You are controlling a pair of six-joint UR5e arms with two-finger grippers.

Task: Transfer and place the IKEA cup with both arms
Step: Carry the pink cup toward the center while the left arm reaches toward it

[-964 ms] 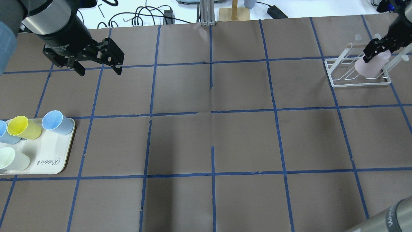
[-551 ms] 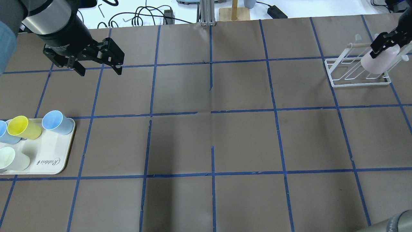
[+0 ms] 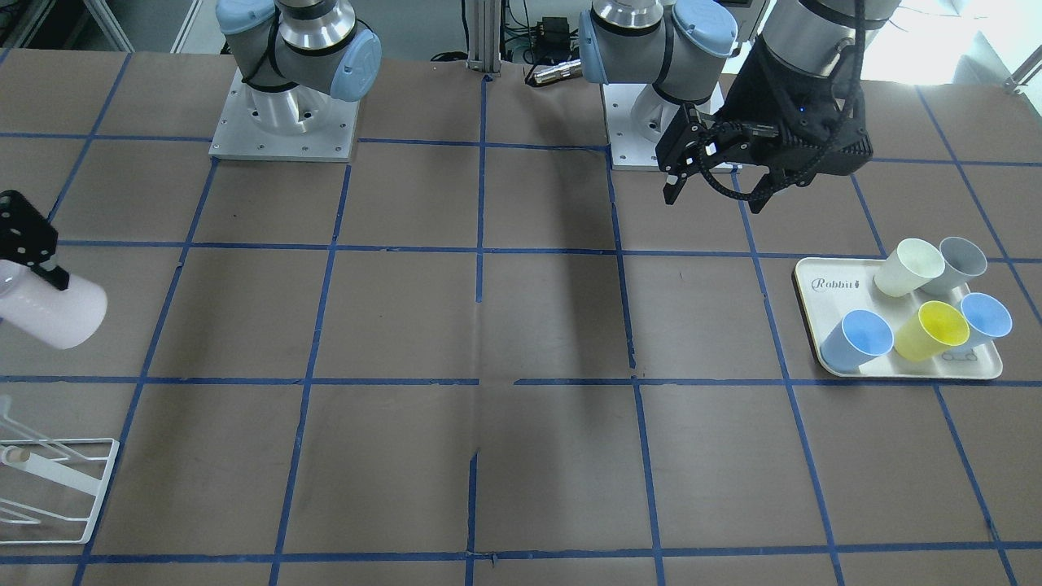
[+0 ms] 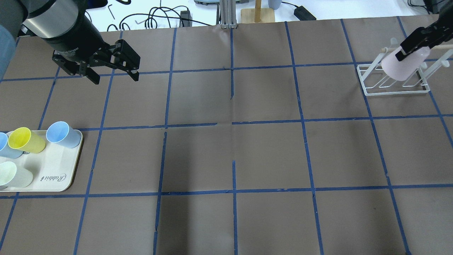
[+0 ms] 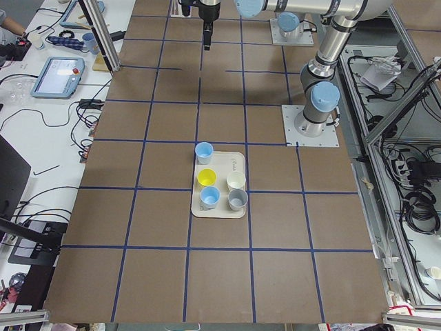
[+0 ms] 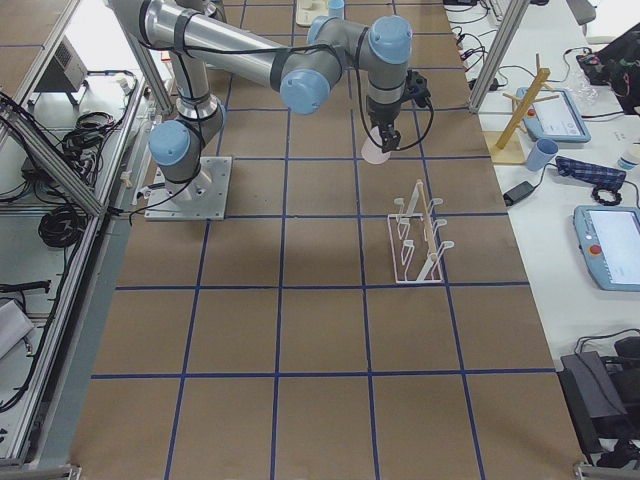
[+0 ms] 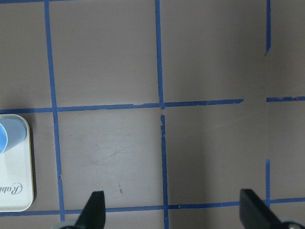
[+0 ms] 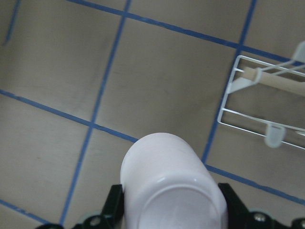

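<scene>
The pale pink IKEA cup (image 4: pixel 401 66) hangs tilted in the air over the white wire rack (image 4: pixel 393 91), clear of it. My right gripper (image 4: pixel 410 49) is shut on its base end. The cup also shows in the front view (image 3: pixel 53 311), the right side view (image 6: pixel 375 152) and the right wrist view (image 8: pixel 174 181), between the two black fingers (image 8: pixel 114 205). My left gripper (image 4: pixel 115 78) is open and empty above the far left of the table; it also shows in the front view (image 3: pixel 713 202) and the left wrist view (image 7: pixel 174 212).
A cream tray (image 4: pixel 53 177) at the near left holds light blue cups (image 4: pixel 62 134), a yellow cup (image 4: pixel 24 140) and a cream-white cup (image 4: pixel 9 173). The rack (image 3: pixel 57 488) stands at the far right. Cables and a wooden stand (image 4: pixel 257 14) lie beyond the table's far edge.
My right gripper has lifted the pink cup up out of the rack and tilted it. My left gripper has shifted slightly to the right and stays open.
</scene>
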